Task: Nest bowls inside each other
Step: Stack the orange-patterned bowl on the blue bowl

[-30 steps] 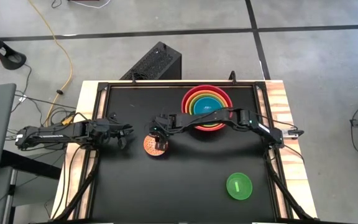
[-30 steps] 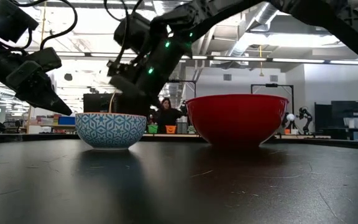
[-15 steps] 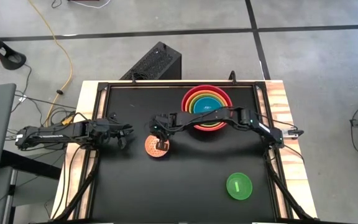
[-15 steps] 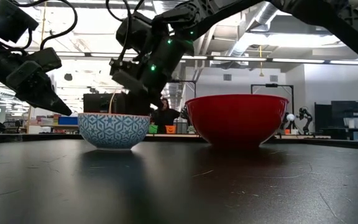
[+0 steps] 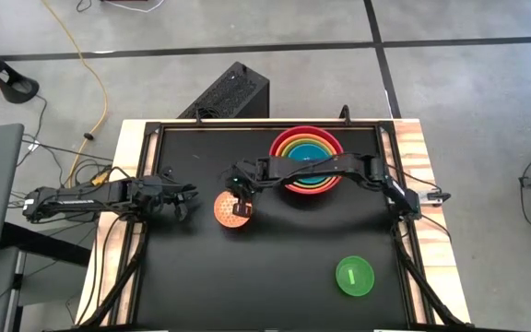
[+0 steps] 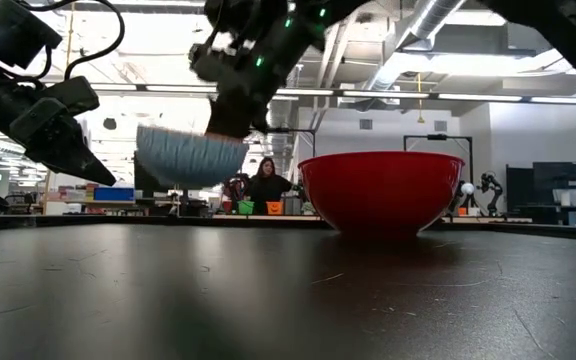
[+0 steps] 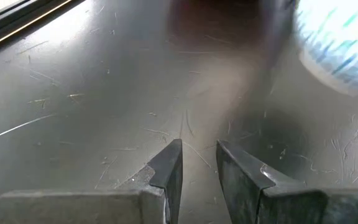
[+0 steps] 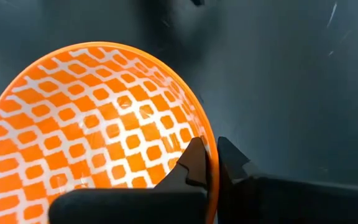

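My right gripper (image 8: 211,146) is shut on a small bowl (image 8: 92,124), orange-and-white lattice inside and blue-and-white outside. It holds the bowl (image 6: 190,155) above the table's middle, left of the red bowl (image 5: 306,159). The red bowl stands at the far middle with orange, lime green and blue bowls nested inside it. A small bright green bowl (image 5: 356,276) sits on the table at the near right. My left gripper (image 7: 199,152) waits near the table's left edge, its fingers a narrow gap apart and holding nothing. My right gripper pinches the small bowl's rim (image 8: 209,163), one finger inside the bowl and one outside. The fingers slant down at it from the table's right side. The bowl hangs lifted clear of the table, mouth up and slightly tilted.
Bare black tabletop (image 5: 275,267) lies under and in front of the held bowl. The table has wooden side rails (image 5: 422,184). A person shows in the room beyond the table's far edge (image 6: 266,182).
My right gripper has shut on the small bowl's rim and then risen, tipping slightly. The bowl, which stood on the table, is now lifted clear of it and has shifted a little toward the far edge.
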### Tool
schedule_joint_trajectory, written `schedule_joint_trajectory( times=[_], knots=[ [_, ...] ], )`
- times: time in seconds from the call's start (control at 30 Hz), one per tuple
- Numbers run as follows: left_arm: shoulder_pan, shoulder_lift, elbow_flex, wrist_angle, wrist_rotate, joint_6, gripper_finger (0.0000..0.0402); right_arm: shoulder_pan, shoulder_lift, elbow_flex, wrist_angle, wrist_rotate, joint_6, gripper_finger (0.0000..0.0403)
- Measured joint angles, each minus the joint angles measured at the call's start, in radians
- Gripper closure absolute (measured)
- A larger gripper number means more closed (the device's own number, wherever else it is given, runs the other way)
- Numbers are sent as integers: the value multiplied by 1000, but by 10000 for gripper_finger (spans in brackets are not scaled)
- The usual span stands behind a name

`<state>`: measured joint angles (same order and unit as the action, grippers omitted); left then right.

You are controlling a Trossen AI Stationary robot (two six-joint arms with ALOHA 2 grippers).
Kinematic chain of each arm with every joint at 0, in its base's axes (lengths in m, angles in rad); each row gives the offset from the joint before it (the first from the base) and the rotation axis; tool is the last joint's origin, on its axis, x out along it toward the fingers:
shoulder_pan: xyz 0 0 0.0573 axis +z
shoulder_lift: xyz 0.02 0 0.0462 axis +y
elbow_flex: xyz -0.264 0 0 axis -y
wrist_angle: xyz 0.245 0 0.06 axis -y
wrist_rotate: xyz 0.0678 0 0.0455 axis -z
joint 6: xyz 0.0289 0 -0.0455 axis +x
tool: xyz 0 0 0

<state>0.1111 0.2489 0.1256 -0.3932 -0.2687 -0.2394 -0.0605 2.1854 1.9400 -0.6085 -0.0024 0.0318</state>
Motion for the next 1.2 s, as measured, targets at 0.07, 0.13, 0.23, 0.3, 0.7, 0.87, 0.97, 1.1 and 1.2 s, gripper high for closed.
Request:
schedule_joint_trajectory(
  times=[0.07, 0.13, 0.23, 0.3, 0.7, 0.87, 0.97, 1.1, 1.2],
  knots=[
    [0, 0, 0, 0, 0, 0, 315, -1, -36, 0, -25, -1, 1, 396],
    [0, 0, 0, 0, 0, 0, 315, -6, -78, 0, -52, -3, 1, 396],
    [0, 0, 0, 0, 0, 0, 315, -19, -143, 1, -95, -3, 2, 396],
    [0, 0, 0, 0, 0, 0, 315, -29, -179, 1, -131, -3, 5, 396],
    [0, 0, 0, 0, 0, 0, 315, -154, -344, 1, -388, -3, 51, 395],
    [0, 0, 0, 0, 1, 0, 315, -227, -358, 2, -525, -3, 68, 395],
    [0, 0, 0, 0, 0, 0, 315, -269, -360, -38, -536, -6, 67, 394],
    [0, 0, 0, 0, 0, 0, 315, -341, -424, -181, -467, -56, 66, 394],
    [0, 0, 0, 0, 0, 0, 315, -398, -500, -323, -365, -65, 87, 394]
  ],
)
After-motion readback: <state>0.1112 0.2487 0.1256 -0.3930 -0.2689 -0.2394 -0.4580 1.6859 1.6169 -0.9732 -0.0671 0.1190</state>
